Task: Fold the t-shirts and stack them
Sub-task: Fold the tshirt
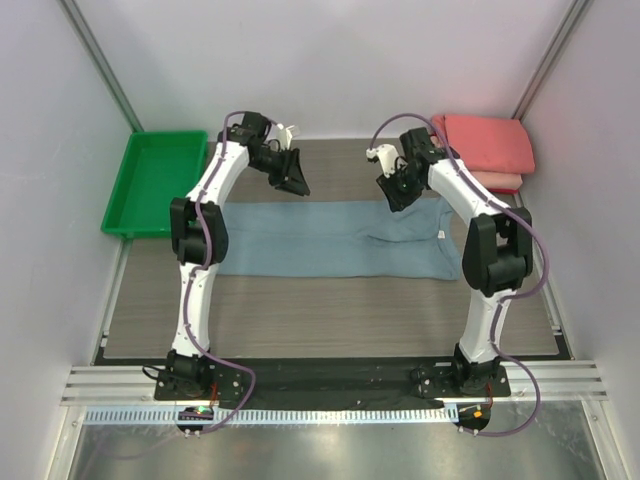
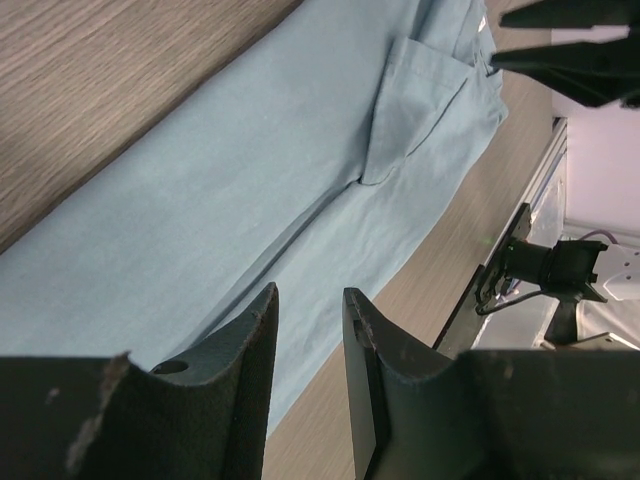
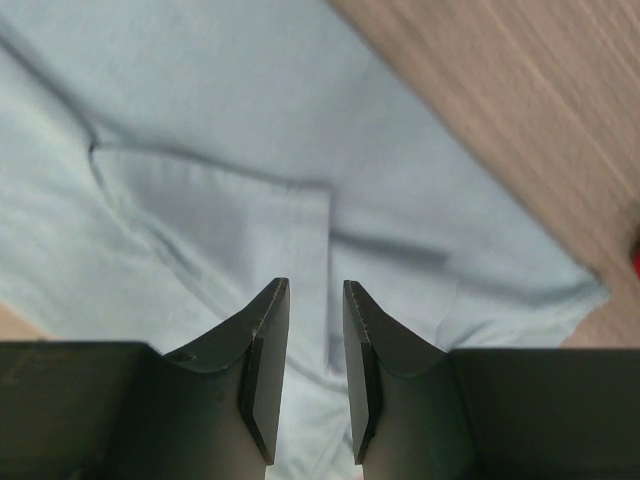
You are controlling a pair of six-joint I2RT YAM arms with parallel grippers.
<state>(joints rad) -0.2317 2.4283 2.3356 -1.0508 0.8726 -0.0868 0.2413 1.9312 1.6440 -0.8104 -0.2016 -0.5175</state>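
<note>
A dusty blue-grey t-shirt [image 1: 330, 238] lies folded into a long band across the middle of the table, a folded sleeve flap [image 3: 230, 215] on top near its right end. Two coral-red t-shirts [image 1: 485, 145] sit folded and stacked at the back right corner. My left gripper [image 1: 295, 180] hovers above the band's far edge, left of centre, open with nothing between its fingers [image 2: 262, 320]. My right gripper [image 1: 398, 192] hangs over the band's far edge toward the right, open and empty; in the right wrist view its fingers [image 3: 272, 305] stand above the sleeve flap.
A green plastic tray [image 1: 155, 180] rests at the back left, partly off the wooden mat. White walls close in the left, right and back. A metal rail [image 1: 330, 385] runs along the near edge by the arm bases.
</note>
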